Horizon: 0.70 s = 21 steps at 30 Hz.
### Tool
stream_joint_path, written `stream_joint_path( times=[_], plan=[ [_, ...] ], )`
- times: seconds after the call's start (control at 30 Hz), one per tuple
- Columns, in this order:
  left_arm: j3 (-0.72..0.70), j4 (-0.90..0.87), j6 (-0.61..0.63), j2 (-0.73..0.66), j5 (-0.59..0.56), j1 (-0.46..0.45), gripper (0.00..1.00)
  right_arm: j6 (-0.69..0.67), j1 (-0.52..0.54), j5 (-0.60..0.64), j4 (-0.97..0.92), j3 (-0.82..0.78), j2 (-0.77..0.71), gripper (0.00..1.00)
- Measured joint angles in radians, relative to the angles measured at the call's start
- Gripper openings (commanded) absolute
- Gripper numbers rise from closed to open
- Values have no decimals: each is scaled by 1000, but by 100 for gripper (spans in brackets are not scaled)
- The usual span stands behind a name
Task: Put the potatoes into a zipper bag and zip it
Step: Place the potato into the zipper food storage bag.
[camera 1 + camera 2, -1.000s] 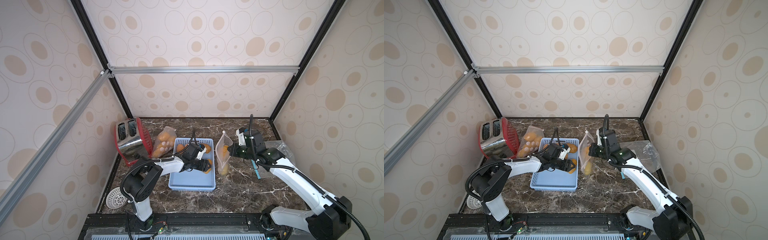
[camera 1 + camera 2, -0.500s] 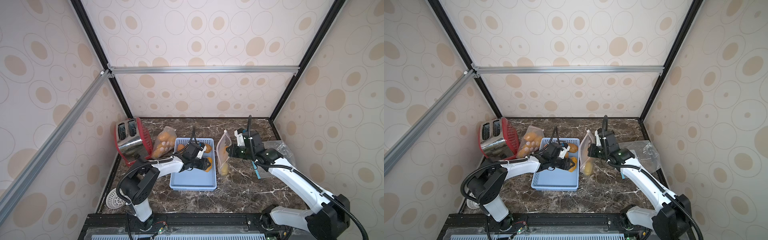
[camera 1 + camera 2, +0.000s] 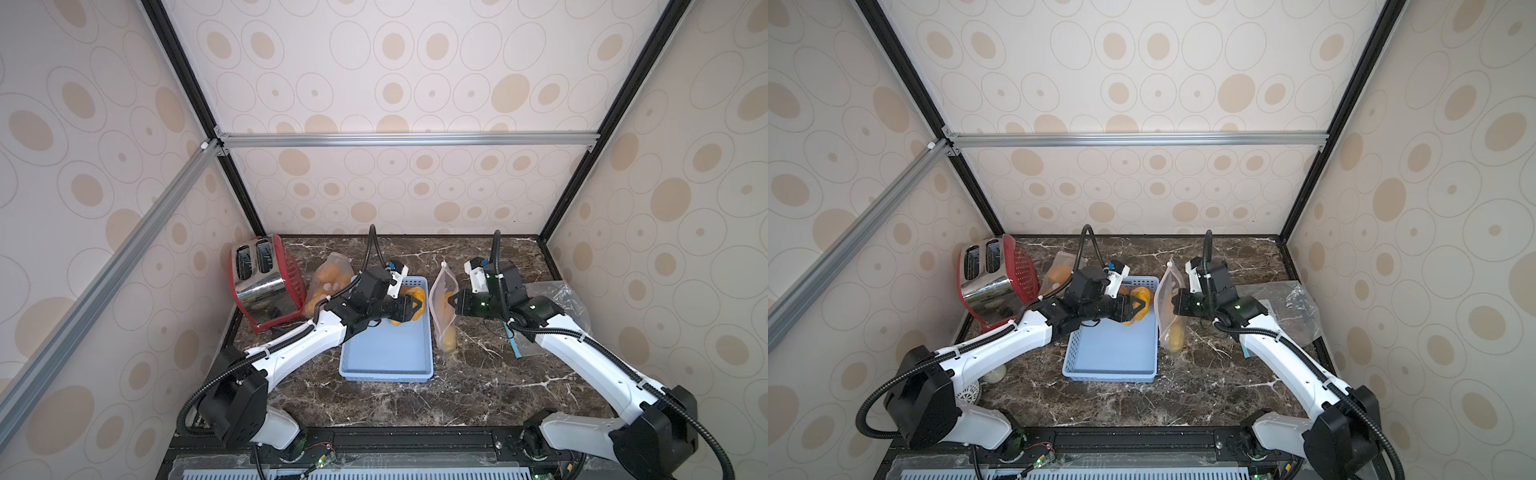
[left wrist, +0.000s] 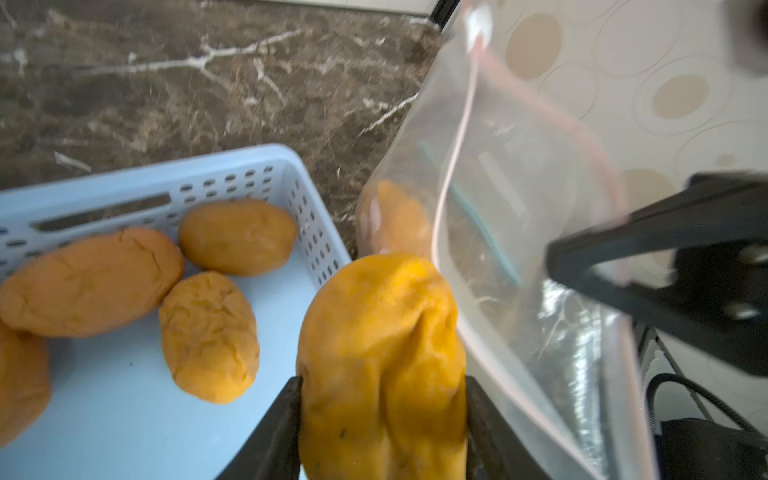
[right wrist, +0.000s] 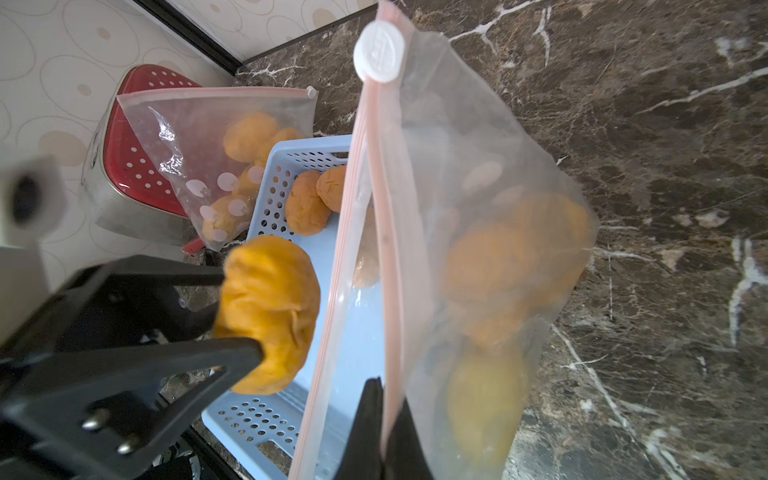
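The basket [image 4: 124, 415] holds four potatoes [image 4: 208, 332] (one cut off by the frame), and the left gripper [image 4: 380, 386] is clamped on a fifth potato [image 4: 382, 332] beside the open bag [image 5: 478, 208]. The right gripper [image 5: 380, 399], fingers pinched together on that bag's rim, holds it upright, with some three potatoes blurred inside. A second bag [image 5: 199, 137] by the toaster [image 3: 259, 286] holds more, too overlapped to count.

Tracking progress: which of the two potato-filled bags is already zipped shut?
The bag beside the red toaster: its pink seal lies flat and closed. The other bag, pinched by the right gripper's jaws, gapes open.
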Motion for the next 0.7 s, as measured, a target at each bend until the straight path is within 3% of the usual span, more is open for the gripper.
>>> stream_joint_path(
  times=[0.27,0.53,0.7],
  plan=[
    [241,27,-10,111,109,-6,40,-5,0,-21,0,0,2,0],
    [255,26,-34,263,152,-8,40,-7,0,-24,0,0,2,0],
    [237,21,-48,286,161,-10,45,-6,0,-25,0,0,2,0]
  ],
)
